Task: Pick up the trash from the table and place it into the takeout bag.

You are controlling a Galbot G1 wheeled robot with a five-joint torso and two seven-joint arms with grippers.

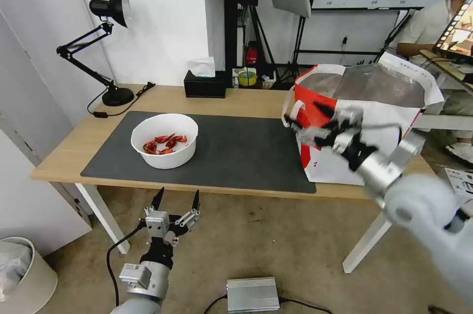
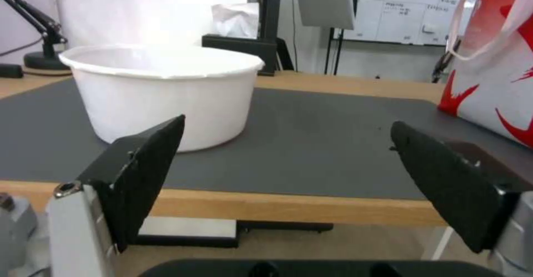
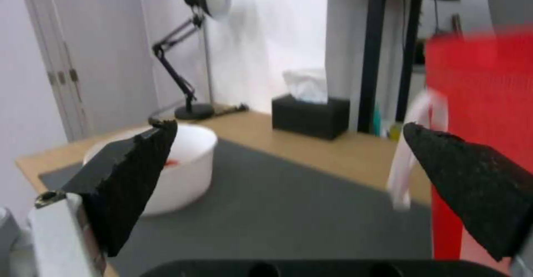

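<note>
The right gripper (image 1: 305,119) is wide open and empty by the takeout bag (image 1: 367,156), and the left gripper (image 1: 176,198) waits open in front of the desk (image 1: 236,99).

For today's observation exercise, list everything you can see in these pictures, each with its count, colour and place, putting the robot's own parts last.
Table: one, light wood, mid-scene.
Mat: one, dark grey, on table.
Bowl: one, white, left on mat.
Crayfish shells: several, red, in bowl.
Takeout bag: one, white and red, table's right end.
Tissue box: one, black, table's back edge.
Desk lamp: one, black, back left corner.
Metal box: one, silver, floor.
Bin: one, white, floor left.
Left gripper: fingers open, in front of table's front edge.
Right gripper: fingers open, beside bag handle.
</note>
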